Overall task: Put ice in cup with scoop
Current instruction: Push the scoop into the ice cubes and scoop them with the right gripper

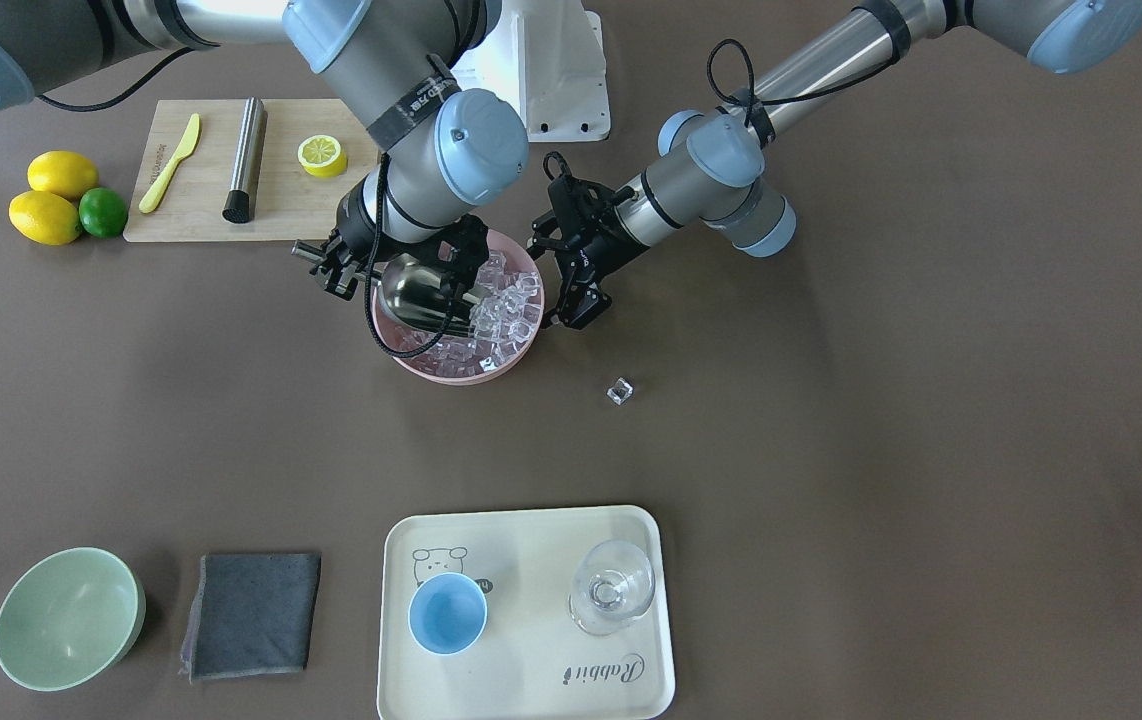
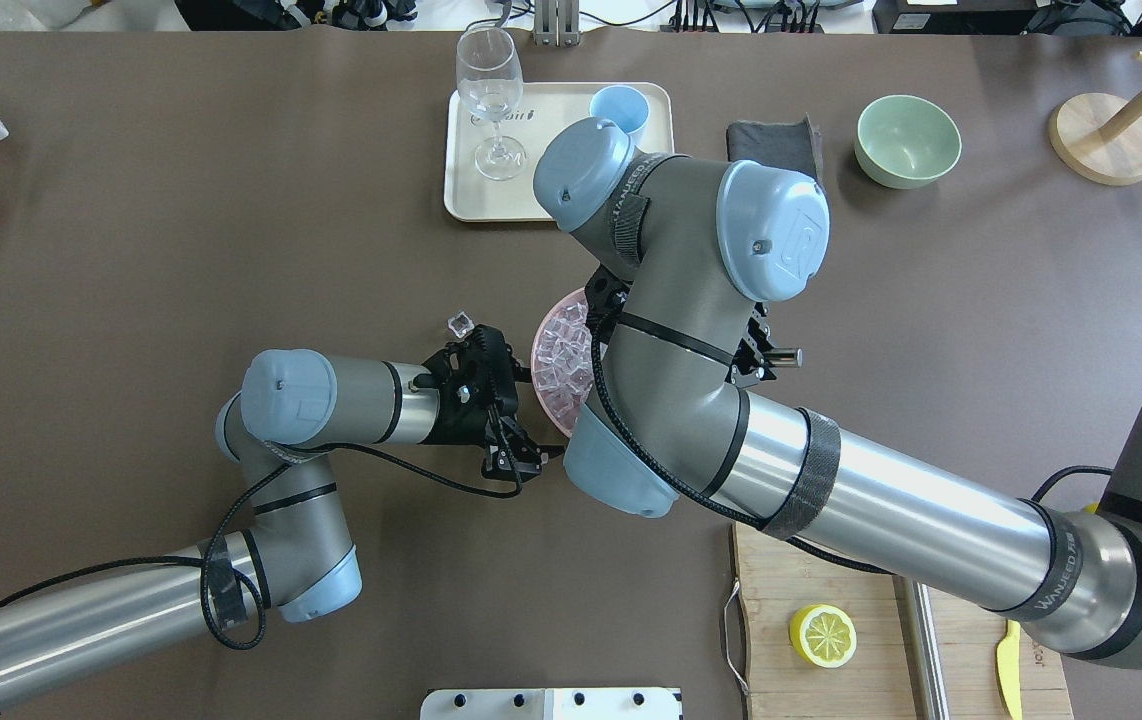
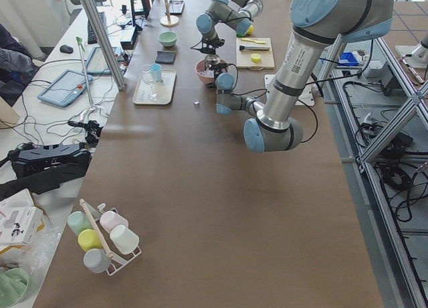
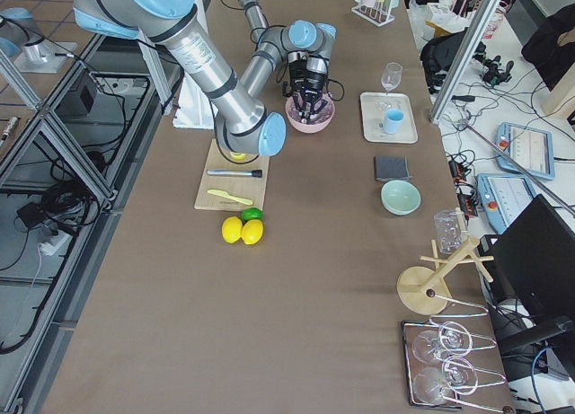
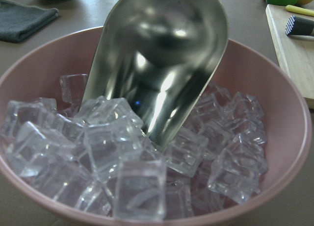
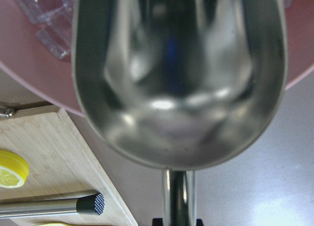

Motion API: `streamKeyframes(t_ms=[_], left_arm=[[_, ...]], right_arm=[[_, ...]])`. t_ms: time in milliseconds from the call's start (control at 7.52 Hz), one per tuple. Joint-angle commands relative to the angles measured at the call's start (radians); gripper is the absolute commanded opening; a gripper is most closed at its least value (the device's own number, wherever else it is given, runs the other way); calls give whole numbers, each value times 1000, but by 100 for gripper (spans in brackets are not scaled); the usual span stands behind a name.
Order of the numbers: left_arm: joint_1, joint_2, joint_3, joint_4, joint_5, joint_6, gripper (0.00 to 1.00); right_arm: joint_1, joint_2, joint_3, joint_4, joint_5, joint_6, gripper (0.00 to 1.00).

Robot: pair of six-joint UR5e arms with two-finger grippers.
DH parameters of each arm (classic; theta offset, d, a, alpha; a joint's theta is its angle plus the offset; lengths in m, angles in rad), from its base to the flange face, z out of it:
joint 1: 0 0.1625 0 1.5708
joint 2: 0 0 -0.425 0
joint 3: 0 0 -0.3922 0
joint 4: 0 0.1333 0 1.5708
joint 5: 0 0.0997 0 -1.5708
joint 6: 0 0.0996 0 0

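The steel scoop (image 1: pixel 419 290) lies tilted in a pink bowl (image 1: pixel 451 378), its mouth against the pile of clear ice cubes (image 1: pixel 506 310). Its trough (image 6: pixel 176 74) looks empty. My right gripper (image 1: pixel 349 265) is shut on the scoop's thin handle (image 6: pixel 177 196) at the bowl's edge. My left gripper (image 1: pixel 558 275) is open and empty, close beside the bowl's other side. The left wrist view shows the scoop (image 5: pixel 157 64) resting on the ice (image 5: pixel 122 152). One stray ice cube (image 1: pixel 619 390) lies on the table. The light-blue cup (image 1: pixel 447 613) stands empty on a cream tray (image 1: pixel 531 690).
A clear glass (image 1: pixel 611 587) stands on the tray beside the cup. A pale-green bowl (image 1: pixel 68 618) and grey cloth (image 1: pixel 251 615) lie further along. Behind the pink bowl is a cutting board (image 1: pixel 281 205) with a steel cylinder (image 1: pixel 245 158) and half lemon (image 1: pixel 321 155).
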Motion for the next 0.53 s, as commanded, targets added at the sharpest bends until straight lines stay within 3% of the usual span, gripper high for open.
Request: streamKeyframes(t_ms=[0, 399], left_arm=[[-9, 5, 8, 0, 6, -3, 98], [-17, 3, 14, 2, 43, -37, 98]], right_arm=[[0, -2, 1, 34, 41, 44, 0], [0, -52, 66, 55, 52, 66, 0]])
